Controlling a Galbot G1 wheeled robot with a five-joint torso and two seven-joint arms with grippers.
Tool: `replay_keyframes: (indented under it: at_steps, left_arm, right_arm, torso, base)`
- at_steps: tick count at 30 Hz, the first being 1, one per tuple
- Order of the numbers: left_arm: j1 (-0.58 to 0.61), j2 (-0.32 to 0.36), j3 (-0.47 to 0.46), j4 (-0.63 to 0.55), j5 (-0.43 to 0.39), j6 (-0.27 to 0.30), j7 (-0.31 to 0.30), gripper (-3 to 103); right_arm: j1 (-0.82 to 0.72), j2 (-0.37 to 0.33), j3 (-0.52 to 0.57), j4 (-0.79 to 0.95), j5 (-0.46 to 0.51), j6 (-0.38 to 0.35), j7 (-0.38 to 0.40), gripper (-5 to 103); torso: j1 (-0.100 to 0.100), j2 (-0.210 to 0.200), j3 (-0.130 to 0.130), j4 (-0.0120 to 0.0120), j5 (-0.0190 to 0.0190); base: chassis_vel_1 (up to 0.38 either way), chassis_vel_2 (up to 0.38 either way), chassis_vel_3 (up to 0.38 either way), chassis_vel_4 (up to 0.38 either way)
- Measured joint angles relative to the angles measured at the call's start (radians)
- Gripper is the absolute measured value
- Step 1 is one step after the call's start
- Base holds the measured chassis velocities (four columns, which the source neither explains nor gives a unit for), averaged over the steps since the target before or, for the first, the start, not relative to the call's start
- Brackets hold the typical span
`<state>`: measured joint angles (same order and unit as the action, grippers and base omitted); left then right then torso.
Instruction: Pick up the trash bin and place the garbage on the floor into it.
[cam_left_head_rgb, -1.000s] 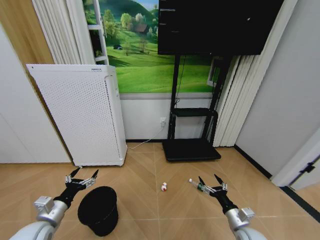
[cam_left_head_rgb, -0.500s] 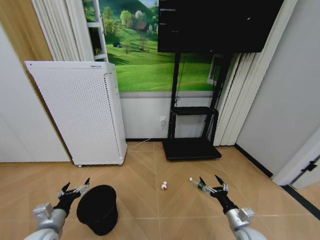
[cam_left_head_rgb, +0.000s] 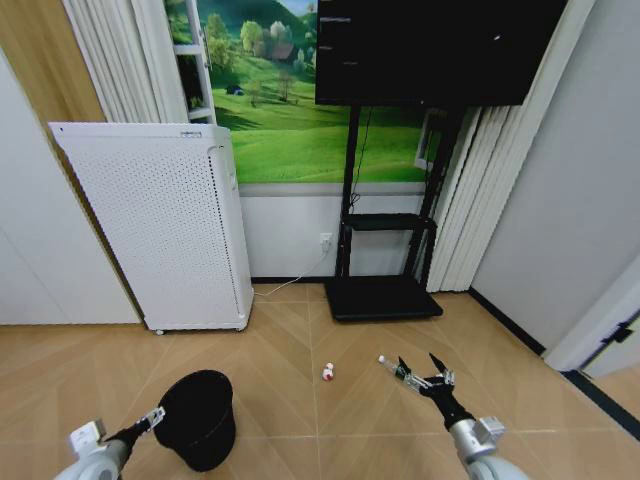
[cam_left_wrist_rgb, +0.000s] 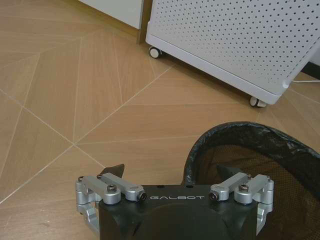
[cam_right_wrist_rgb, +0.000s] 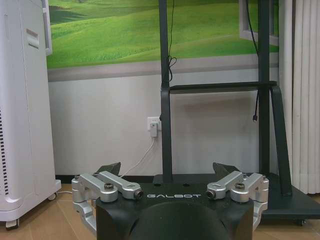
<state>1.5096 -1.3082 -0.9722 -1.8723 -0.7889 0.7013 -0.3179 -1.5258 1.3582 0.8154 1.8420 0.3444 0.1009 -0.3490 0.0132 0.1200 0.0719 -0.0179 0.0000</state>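
A: On the floor, head view, item one?
B: Trash bin (cam_left_head_rgb: 197, 418), black, upright, near the white perforated appliance (cam_left_head_rgb: 160, 225). Left gripper (cam_left_head_rgb: 150, 417) low at its rim, placed there, I judge, to take the edge.
A: Garbage?
B: Red-and-white piece (cam_left_head_rgb: 328, 373) mid-floor; green bottle (cam_left_head_rgb: 391, 367) just beyond the right gripper (cam_left_head_rgb: 424, 375), which hovers with fingers spread, waiting.
A: Left wrist view?
B: Left gripper (cam_left_wrist_rgb: 175, 175) wide open, astride the bin's rim (cam_left_wrist_rgb: 235, 131), one finger tip inside, one outside. Nothing clamped yet.
A: Right wrist view?
B: Right gripper (cam_right_wrist_rgb: 170, 171) wide, empty, facing the TV stand (cam_right_wrist_rgb: 220, 90).
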Motion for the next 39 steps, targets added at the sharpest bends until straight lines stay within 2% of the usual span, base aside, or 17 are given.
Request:
replay_keyframes:
  at_steps: [3, 8, 10, 13, 15, 16, 21, 24, 25, 26, 28, 30, 31, 34, 37, 38, 39]
  left_arm:
    - [-0.026, 0.012, 0.005, 0.071, 0.028, -0.034, 0.107, 100]
    - [-0.040, 0.013, 0.017, 0.104, 0.037, -0.039, 0.134, 103]
    - [-0.043, 0.013, 0.020, 0.109, 0.044, -0.038, 0.141, 94]
    - [-0.044, 0.011, 0.021, 0.110, 0.044, -0.041, 0.138, 89]
    - [-0.043, 0.009, 0.021, 0.112, 0.040, -0.044, 0.136, 79]
    - [-0.043, 0.009, 0.021, 0.112, 0.040, -0.044, 0.136, 79]
    - [-0.045, 0.013, 0.019, 0.129, 0.029, -0.051, 0.138, 57]
    - [-0.047, 0.014, 0.019, 0.134, 0.028, -0.053, 0.141, 52]
    - [-0.050, 0.014, 0.019, 0.140, 0.027, -0.056, 0.143, 41]
    - [-0.052, 0.014, 0.020, 0.143, 0.027, -0.058, 0.144, 34]
    - [-0.054, 0.014, 0.021, 0.144, 0.027, -0.060, 0.144, 34]
    - [-0.056, 0.014, 0.021, 0.144, 0.028, -0.062, 0.144, 24]
    - [-0.056, 0.014, 0.021, 0.144, 0.028, -0.062, 0.144, 24]
    - [-0.061, 0.015, 0.022, 0.145, 0.030, -0.065, 0.146, 8]
    - [-0.065, 0.017, 0.022, 0.147, 0.033, -0.069, 0.152, 7]
    - [-0.070, 0.023, 0.024, 0.157, 0.071, -0.098, 0.198, 7]
    - [-0.070, 0.023, 0.024, 0.157, 0.071, -0.098, 0.198, 7]
  right_arm:
    - [-0.006, 0.005, 0.000, 0.003, -0.007, 0.001, 0.002, 100]
    - [-0.014, 0.007, 0.000, 0.008, -0.014, 0.003, 0.006, 100]
    - [-0.014, 0.008, -0.001, 0.009, -0.019, 0.004, 0.014, 100]
    - [-0.011, 0.009, -0.002, 0.009, -0.021, 0.003, 0.017, 100]
    - [-0.008, 0.011, -0.005, 0.010, -0.026, -0.001, 0.020, 100]
    - [-0.008, 0.011, -0.005, 0.010, -0.026, -0.001, 0.020, 100]
    - [-0.007, 0.017, -0.009, 0.012, -0.035, -0.006, 0.020, 100]
    - [-0.007, 0.018, -0.009, 0.012, -0.036, -0.006, 0.020, 100]
    - [-0.009, 0.018, -0.007, 0.012, -0.037, -0.006, 0.020, 100]
    - [-0.010, 0.018, -0.005, 0.012, -0.037, -0.006, 0.020, 100]
    - [-0.010, 0.018, -0.004, 0.011, -0.036, -0.005, 0.020, 100]
    - [-0.010, 0.016, -0.003, 0.008, -0.036, -0.004, 0.020, 100]
    - [-0.010, 0.016, -0.003, 0.008, -0.036, -0.004, 0.020, 100]
    - [-0.001, 0.015, -0.004, 0.004, -0.034, -0.005, 0.024, 100]
    - [0.005, 0.015, -0.007, 0.002, -0.034, -0.009, 0.028, 100]
    - [0.013, 0.017, -0.012, 0.000, -0.034, -0.018, 0.034, 100]
    - [0.013, 0.017, -0.012, 0.000, -0.034, -0.018, 0.034, 100]
  torso:
    - [0.000, 0.001, 0.001, -0.0001, 0.0000]
    - [0.001, 0.002, 0.002, -0.0001, -0.0001]
    - [0.001, 0.003, 0.002, -0.0001, 0.0000]
    - [0.001, 0.003, 0.002, -0.0001, 0.0000]
    - [0.001, 0.003, 0.002, 0.0000, 0.0000]
    - [0.001, 0.003, 0.002, 0.0000, 0.0000]
    - [0.001, 0.004, 0.003, 0.0000, 0.0000]
    - [0.001, 0.004, 0.003, 0.0000, 0.0000]
    - [0.001, 0.004, 0.003, 0.0000, 0.0000]
    - [0.001, 0.004, 0.003, -0.0001, 0.0000]
    - [0.001, 0.004, 0.003, -0.0002, 0.0000]
    - [0.001, 0.005, 0.003, -0.0002, 0.0000]
    - [0.001, 0.005, 0.003, -0.0002, 0.0000]
    - [0.001, 0.005, 0.004, -0.0001, -0.0001]
    - [0.001, 0.005, 0.004, 0.0000, 0.0000]
    - [0.001, 0.005, 0.004, -0.0001, 0.0001]
    - [0.001, 0.005, 0.004, -0.0001, 0.0001]
  base:
    - [0.000, 0.000, 0.000, 0.000]
    - [0.000, 0.000, 0.000, 0.000]
    - [0.000, 0.000, 0.000, 0.000]
    - [0.000, 0.000, 0.000, 0.000]
    - [0.000, 0.000, 0.000, 0.000]
    - [0.000, 0.000, 0.000, 0.000]
    - [0.000, 0.000, 0.000, 0.000]
    - [0.000, 0.000, 0.000, 0.000]
    - [0.000, 0.000, 0.000, 0.000]
    - [0.000, 0.000, 0.000, 0.000]
    - [0.000, 0.000, 0.000, 0.000]
    - [0.000, 0.000, 0.000, 0.000]
    - [0.000, 0.000, 0.000, 0.000]
    - [0.000, 0.000, 0.000, 0.000]
    - [0.000, 0.000, 0.000, 0.000]
    - [0.000, 0.000, 0.000, 0.000]
    - [0.000, 0.000, 0.000, 0.000]
